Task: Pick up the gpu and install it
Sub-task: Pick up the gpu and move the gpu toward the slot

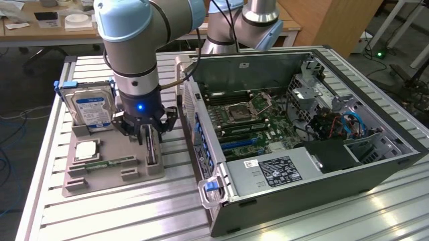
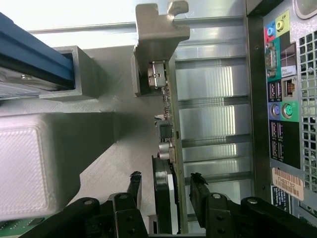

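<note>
GPU (image 1: 152, 153): green circuit card standing on its long edge in the slot at the exterior view's right side of the grey holder tray (image 1: 107, 183), just beside the computer case. Listing from the exterior view's left: hard drive (image 1: 92, 108), silver with a blue label, upright in the tray's far-left slot. Processor chip (image 1: 86, 149), square and silvery, lying flat in a pocket nearer than the drive. Memory stick (image 1: 107, 163), narrow and green, lying nearer still, toward the tray's middle. Robot arm (image 1: 134, 50), pale blue and grey, reaching straight down over the tray. Gripper (image 1: 148, 131), black, partly open; it straddles the card with one finger on each side. In the wrist view the fingers (image 2: 134, 181) stand apart from the card (image 2: 168, 124), with a narrow gap on both sides and nothing clamped. The silver end bracket (image 2: 158, 29) is at the card's far end from the fingers. Computer case (image 1: 302, 201), on its side with the side panel off, lies at the exterior view's right; its green motherboard (image 1: 254, 120) is exposed. All of it rests on a slatted aluminium table (image 1: 134, 218).
</note>
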Motion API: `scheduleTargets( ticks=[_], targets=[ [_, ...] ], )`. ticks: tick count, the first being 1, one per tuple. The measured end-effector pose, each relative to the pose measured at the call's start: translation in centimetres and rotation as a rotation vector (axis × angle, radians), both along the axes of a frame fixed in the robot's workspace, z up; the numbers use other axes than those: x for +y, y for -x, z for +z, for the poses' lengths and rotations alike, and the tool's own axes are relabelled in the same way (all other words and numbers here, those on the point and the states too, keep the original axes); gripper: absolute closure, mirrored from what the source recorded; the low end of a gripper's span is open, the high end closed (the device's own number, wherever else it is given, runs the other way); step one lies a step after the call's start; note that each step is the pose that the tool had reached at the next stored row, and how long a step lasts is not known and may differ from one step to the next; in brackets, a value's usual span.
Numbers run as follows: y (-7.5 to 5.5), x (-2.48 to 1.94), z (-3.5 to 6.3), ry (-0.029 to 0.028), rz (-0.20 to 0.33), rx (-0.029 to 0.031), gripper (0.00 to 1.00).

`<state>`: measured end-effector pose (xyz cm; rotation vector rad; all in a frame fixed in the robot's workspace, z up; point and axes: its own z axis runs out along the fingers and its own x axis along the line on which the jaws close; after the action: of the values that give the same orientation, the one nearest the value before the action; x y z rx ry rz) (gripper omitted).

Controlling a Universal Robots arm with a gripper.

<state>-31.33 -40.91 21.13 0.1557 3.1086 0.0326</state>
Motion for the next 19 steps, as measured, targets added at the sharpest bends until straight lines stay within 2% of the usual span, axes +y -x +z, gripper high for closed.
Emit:
scheduleTargets(
  ticks=[5,6,11,12,17,18,19],
  targets=[
    [0.00,0.01,-0.02,0.0000,0.000,-0.0002,0.49],
    [0.00,0.01,-0.02,0.0000,0.000,-0.0002,0.56],
    [0.00,0.01,-0.02,0.0000,0.000,-0.0002,0.58],
    [0.00,0.01,-0.02,0.0000,0.000,-0.0002,0.64],
    [0.00,0.01,-0.02,0.0000,0.000,-0.0002,0.66],
    [0.00,0.01,-0.02,0.0000,0.000,-0.0002,0.71],
    [0.00,0.01,-0.02,0.0000,0.000,-0.0002,0.71]
  ],
)
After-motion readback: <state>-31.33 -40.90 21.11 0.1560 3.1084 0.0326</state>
